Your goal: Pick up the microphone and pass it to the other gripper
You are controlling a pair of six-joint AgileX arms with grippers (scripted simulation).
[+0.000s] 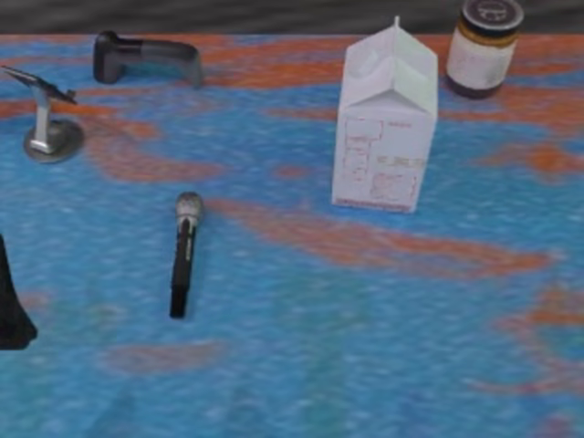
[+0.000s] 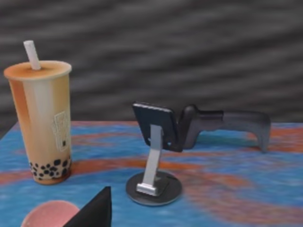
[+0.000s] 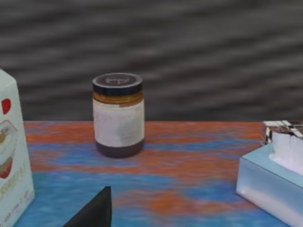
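Microphone (image 1: pixel 185 253): we recorded it lying flat on the table (image 1: pixel 301 365), left of centre, mesh head toward the far edge, untouched. White carton (image 1: pixel 384 123) upright to its right; jar (image 1: pixel 484 46) beyond. Stand (image 1: pixel 50 123) and dark curved-handle tool (image 1: pixel 146 57) at far left. Our left gripper (image 1: pixel 13 306) sat at the left edge; we could not tell its fingers' state. Right gripper: only one dark fingertip (image 3: pixel 92 210) showed, state not discernible.

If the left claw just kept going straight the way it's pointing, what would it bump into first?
Probably the silver stand: in the left wrist view it sits just ahead of the left claw's dark fingertip. The dark curved-handle tool lies behind it and the bubble tea cup off to one side. Depth is hard to judge.
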